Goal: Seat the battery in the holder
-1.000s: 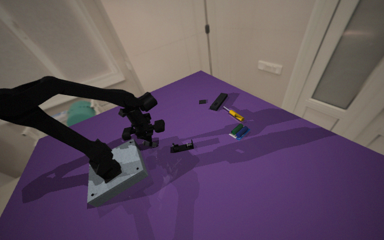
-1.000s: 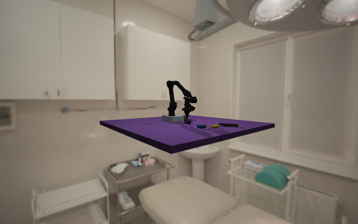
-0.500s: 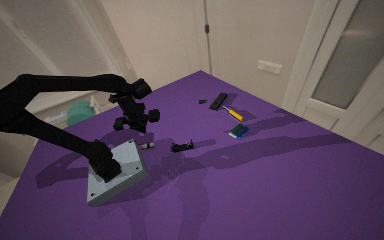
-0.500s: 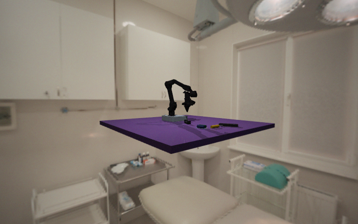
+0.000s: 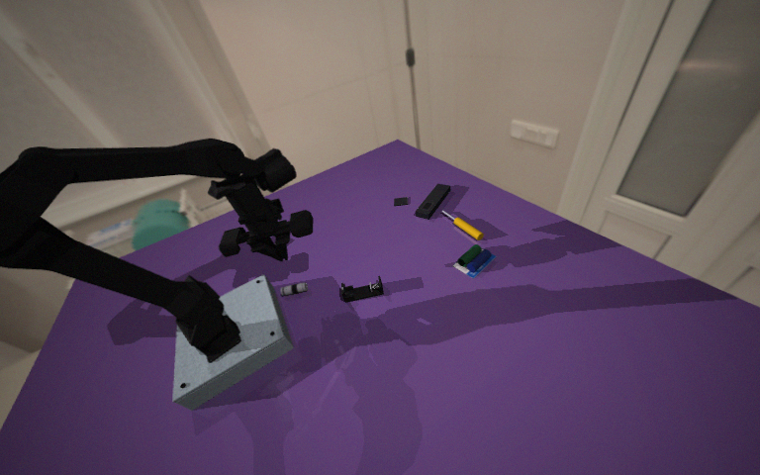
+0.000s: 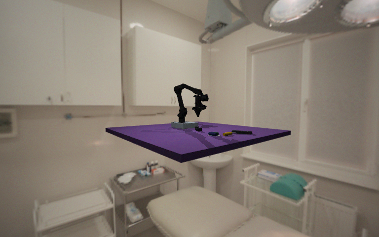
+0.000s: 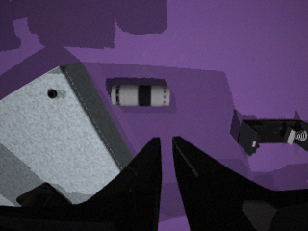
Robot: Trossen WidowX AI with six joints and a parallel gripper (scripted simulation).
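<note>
A white battery (image 5: 293, 289) (image 7: 140, 95) with a dark band lies on its side on the purple table (image 5: 504, 363), close to the arm's grey base plate (image 5: 257, 313) (image 7: 38, 140). The black holder (image 5: 361, 290) (image 7: 269, 135) (image 6: 198, 128) stands empty a short way to the battery's right, with its spring at its right end. My gripper (image 5: 278, 254) (image 6: 198, 114) (image 7: 166, 144) hangs above the table, just short of the battery. Its fingers are nearly shut with a narrow gap and hold nothing.
Farther back on the table lie a black bar (image 5: 432, 200), a small black square (image 5: 401, 201), a yellow-handled screwdriver (image 5: 467, 227) and a blue board (image 5: 475, 260) carrying green and blue cylinders. The table edges drop off on all sides.
</note>
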